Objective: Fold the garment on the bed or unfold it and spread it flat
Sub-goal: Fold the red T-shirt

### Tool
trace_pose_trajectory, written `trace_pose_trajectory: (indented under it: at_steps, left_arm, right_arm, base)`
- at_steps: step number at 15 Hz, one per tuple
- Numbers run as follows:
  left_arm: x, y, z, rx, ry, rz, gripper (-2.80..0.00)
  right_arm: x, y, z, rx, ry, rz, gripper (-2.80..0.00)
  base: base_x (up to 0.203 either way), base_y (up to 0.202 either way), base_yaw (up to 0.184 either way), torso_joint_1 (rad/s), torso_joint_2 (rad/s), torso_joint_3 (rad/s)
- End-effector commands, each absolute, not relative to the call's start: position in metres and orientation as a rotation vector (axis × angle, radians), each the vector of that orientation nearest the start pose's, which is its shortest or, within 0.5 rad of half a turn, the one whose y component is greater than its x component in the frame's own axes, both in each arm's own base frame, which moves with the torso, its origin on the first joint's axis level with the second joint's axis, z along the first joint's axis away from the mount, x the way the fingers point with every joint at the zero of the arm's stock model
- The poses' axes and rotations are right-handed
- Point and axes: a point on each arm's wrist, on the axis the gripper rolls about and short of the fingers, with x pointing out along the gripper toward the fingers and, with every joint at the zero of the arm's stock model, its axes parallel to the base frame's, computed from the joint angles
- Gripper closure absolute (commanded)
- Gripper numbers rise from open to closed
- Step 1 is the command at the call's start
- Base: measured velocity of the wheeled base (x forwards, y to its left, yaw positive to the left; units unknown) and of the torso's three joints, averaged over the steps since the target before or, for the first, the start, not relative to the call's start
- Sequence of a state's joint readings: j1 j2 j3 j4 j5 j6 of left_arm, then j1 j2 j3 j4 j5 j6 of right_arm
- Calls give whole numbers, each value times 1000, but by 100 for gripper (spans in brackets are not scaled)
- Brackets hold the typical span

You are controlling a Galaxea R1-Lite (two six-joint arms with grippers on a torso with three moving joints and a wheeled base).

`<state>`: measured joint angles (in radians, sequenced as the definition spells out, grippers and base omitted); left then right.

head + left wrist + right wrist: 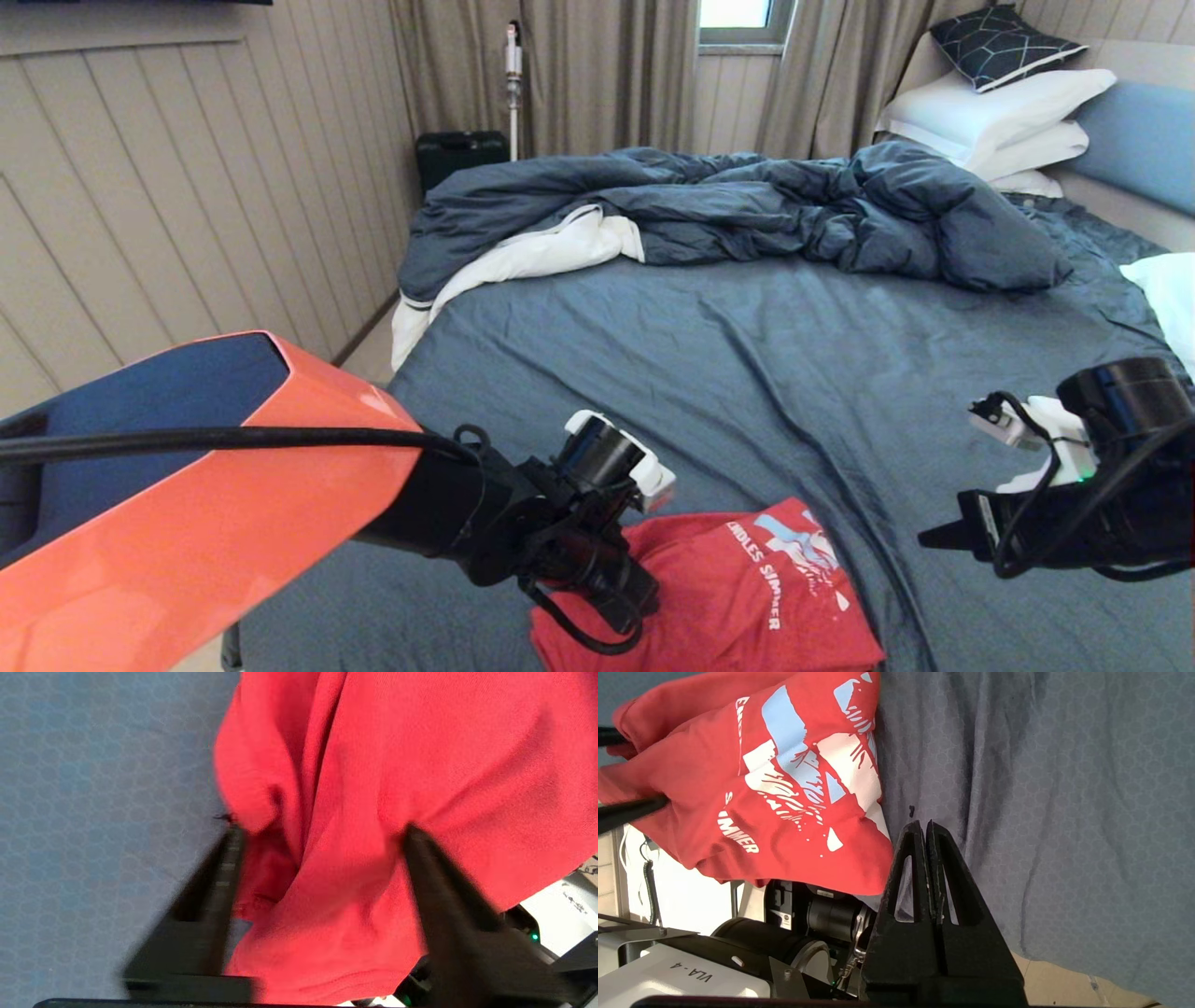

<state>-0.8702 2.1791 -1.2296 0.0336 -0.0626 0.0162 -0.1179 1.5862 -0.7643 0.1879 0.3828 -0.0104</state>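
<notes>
In the head view we see the red garment (738,597) lying folded near the front edge of the bed (794,373), print side up. The left gripper (611,583) is low on its left part, and the right gripper (943,539) hangs over the sheet, apart from the cloth. The rumpled duvet (728,205) lies far behind.

In the left wrist view the left gripper's fingers (224,877) are spread, with a thick bunch of red cloth between them. We cannot tell if they pinch it or only stand around it. Our worry is that they take several layers at once; a pull would then drag the whole folded packet and spoil the fold.

In the right wrist view the right gripper's fingers (927,858) are pressed together and empty, just beside the printed edge of the garment. Nothing holds this side, so we think the thin jersey may slide over the sheet, perhaps toward the near edge of the bed
</notes>
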Motion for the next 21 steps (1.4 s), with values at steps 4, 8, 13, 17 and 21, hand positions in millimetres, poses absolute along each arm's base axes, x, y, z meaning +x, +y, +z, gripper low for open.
trace_pose_trajectory:
  at_steps: [4,8,13,17,21]
  left_arm:
    - [251,-302,65,406,940,-867,0]
    - [250,-303,65,405,945,-865,0]
    - [260,-310,88,378,895,-860,0]
    - [265,-307,98,387,865,-849,0]
    - [269,-304,93,411,872,-843,0]
  right_arm:
    - [232,-20,138,244,981,246,0]
    - [231,-22,139,248,972,235,0]
    - [230,-22,140,249,970,237,0]
    - [228,-22,140,248,971,235,0]
    - [227,-21,141,245,967,238,0]
  base:
    - [0,0,0,0,0,0]
    - [0,0,0,0,0,0]
    - [0,0,0,0,0,0]
    - [0,0,0,0,0,0]
    - [0,0,0,0,0,0]
